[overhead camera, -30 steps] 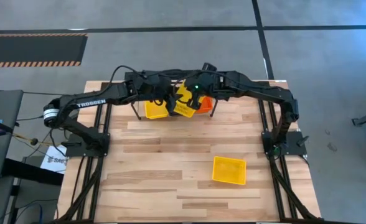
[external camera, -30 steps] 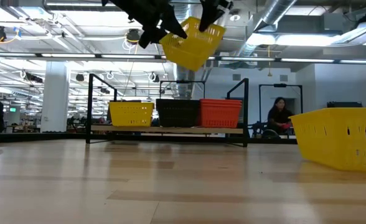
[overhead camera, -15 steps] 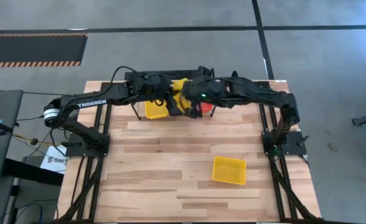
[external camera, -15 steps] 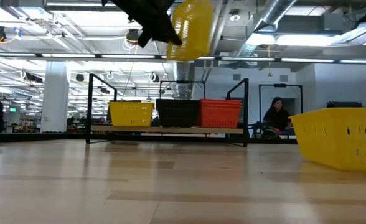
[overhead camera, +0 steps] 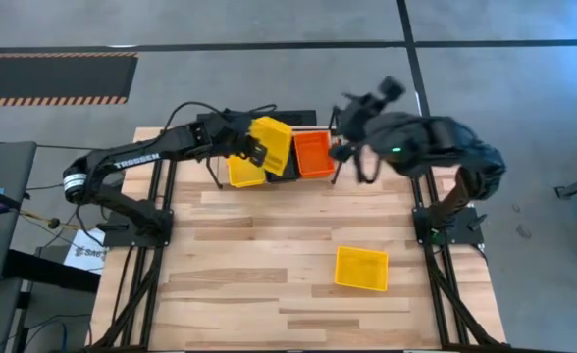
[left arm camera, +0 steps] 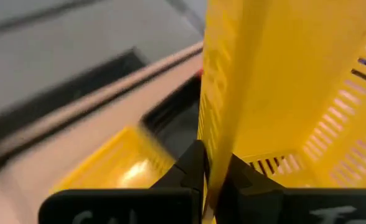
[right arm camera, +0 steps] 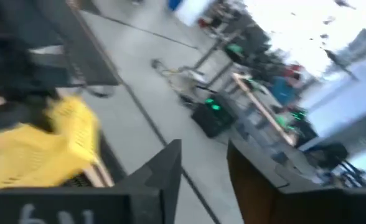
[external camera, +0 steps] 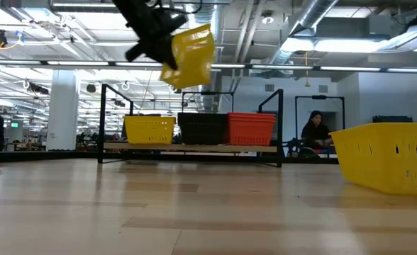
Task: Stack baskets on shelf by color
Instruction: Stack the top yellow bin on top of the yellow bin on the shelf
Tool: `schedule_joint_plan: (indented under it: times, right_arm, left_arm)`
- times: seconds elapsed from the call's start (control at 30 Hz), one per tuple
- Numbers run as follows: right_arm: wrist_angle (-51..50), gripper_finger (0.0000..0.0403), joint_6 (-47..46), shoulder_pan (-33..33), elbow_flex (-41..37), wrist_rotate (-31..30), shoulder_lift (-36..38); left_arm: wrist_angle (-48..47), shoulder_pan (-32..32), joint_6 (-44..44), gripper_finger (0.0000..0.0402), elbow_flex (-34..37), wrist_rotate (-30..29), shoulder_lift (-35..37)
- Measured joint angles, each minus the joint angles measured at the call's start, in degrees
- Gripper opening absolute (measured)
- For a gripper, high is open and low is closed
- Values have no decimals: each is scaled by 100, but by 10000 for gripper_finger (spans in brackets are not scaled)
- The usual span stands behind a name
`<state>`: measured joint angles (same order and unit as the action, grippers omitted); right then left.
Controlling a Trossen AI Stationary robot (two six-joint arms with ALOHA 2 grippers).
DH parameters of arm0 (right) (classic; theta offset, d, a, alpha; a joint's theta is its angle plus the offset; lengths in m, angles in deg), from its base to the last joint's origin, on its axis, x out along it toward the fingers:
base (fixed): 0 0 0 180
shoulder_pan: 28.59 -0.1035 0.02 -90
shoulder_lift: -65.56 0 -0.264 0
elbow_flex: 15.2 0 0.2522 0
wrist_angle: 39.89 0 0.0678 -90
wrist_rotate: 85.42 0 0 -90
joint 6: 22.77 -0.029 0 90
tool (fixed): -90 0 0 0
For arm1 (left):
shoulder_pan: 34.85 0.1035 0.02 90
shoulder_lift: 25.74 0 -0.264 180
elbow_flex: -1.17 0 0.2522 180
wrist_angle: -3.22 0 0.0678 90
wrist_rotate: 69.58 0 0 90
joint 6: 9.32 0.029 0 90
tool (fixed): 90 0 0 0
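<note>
My left gripper (external camera: 159, 44) is shut on a yellow basket (external camera: 188, 57) high above the shelf (external camera: 194, 149); in the high view this basket (overhead camera: 272, 143) hovers over the shelf's left half. On the shelf's board stand a yellow basket (external camera: 149, 129), a black one (external camera: 203, 128) and a red-orange one (external camera: 251, 128), side by side. Another yellow basket (overhead camera: 361, 268) lies on the table, near right. My right gripper (right arm camera: 201, 168) is open with nothing between its fingers, off the shelf's right end (overhead camera: 352, 137). My left gripper pinches one side wall of the yellow basket at its rim (left arm camera: 218, 163) between its two fingers (left arm camera: 194, 169), one finger inside the basket and one outside. The basket is lifted clear, tilted steeply with its open side turned sideways.
The table's near and middle parts are bare planks apart from the loose yellow basket (external camera: 389, 157). The shelf's black wire end loops (external camera: 109, 120) rise at both ends. People sit in the room behind the table.
My right gripper has let go of the raised yellow basket and drawn back toward the table's right edge. The basket, first between both grippers, tipped up on edge and now hangs from my left gripper alone, shifted a little toward the left.
</note>
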<state>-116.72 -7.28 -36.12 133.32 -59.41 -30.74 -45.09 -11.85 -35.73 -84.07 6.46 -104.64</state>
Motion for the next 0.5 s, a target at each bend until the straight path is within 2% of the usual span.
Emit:
schedule_joint_plan:
  times: [0.07,0.2,0.33,0.5]
  right_arm:
    - [-149,173,-51,-158,-11,-269,157]
    - [-233,192,-189,-393,-15,-321,441]
    - [-498,191,-195,-384,-13,-364,629]
    - [-836,180,-210,-182,-20,-354,648]
  left_arm:
    - [-498,25,-411,0,2,-76,170]
    - [-1277,26,-1266,0,0,-72,531]
    - [-1995,27,-2107,0,-1,-24,696]
    - [-2679,-5,-2909,0,-4,-25,553]
